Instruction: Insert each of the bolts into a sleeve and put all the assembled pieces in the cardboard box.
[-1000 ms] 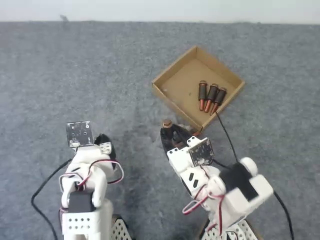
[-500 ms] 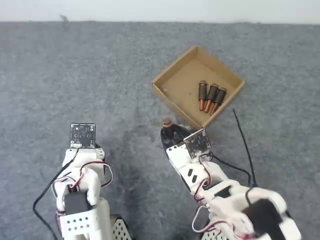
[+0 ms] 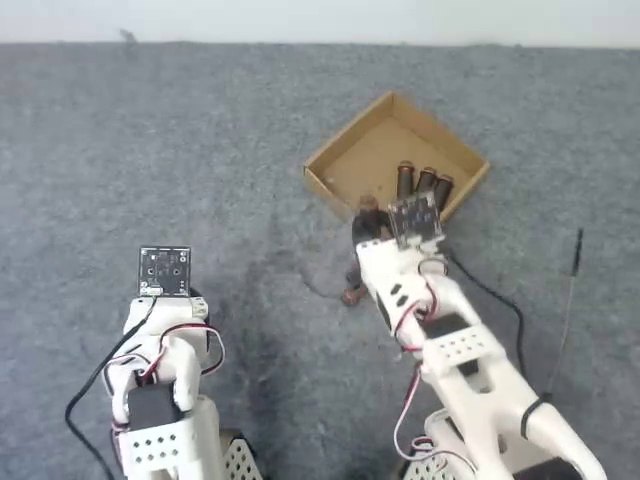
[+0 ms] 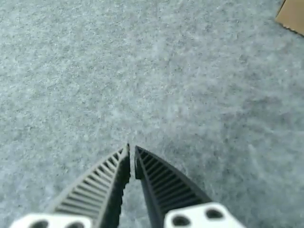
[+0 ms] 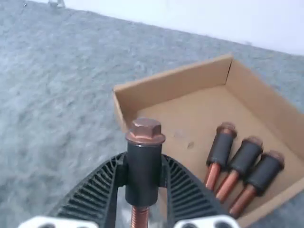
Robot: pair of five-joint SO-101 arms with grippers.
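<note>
— Moved since a second ago?
— Swung the right arm (image 3: 440,330) a little forward and to the right, up to the near wall of the cardboard box (image 3: 335,185). Left the left arm (image 3: 165,370) parked near left.
— Holding what?
— Clamped in the right gripper (image 5: 142,176): a bolt in its sleeve (image 5: 144,142), upright, head up, just over that near wall. Probably kept upright so as not to slide apart before release.
— And the left gripper (image 4: 132,153)?
— Pressed almost together on nothing, over bare carpet (image 4: 190,71). Already lying inside the box, near right: three assembled pieces (image 5: 242,164), side by side.
</note>
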